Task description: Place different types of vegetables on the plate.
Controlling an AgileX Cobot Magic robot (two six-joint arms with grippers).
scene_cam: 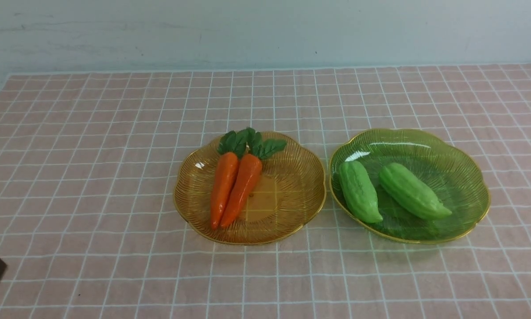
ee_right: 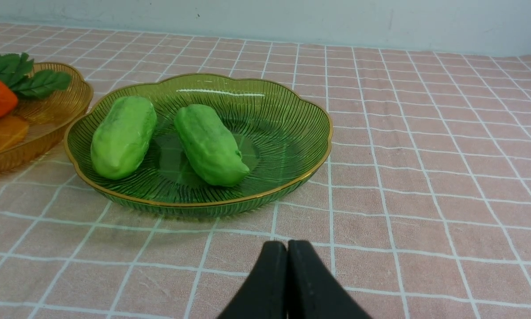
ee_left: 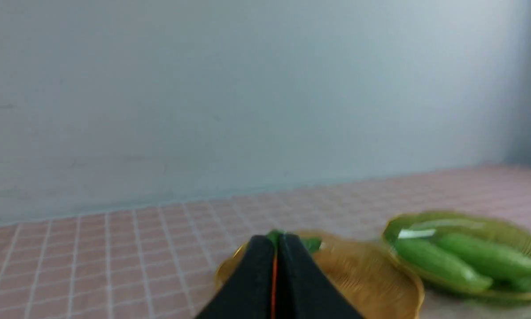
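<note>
Left pincer (ee_left: 276, 266): jaws pressed together, empty, high and short of the amber ribbed glass plate (scene_cam: 292, 208). On that plate, two glossy orange toy carrots (scene_cam: 234, 186) lie touching, leaf tops away from the robot. Just right of the amber plate, a green ribbed glass plate (scene_cam: 460, 177) holds two plump light-green gourds (scene_cam: 393, 190), apart. Right pincer (ee_right: 287, 274): also closed and empty, near the green plate. Judgement: sorting looks complete; withdraw slowly, clear of both rims on the pink checked surface (scene_cam: 92, 177).

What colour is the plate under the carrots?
Amber plate with a gold rim, clearest in the front view.
</note>
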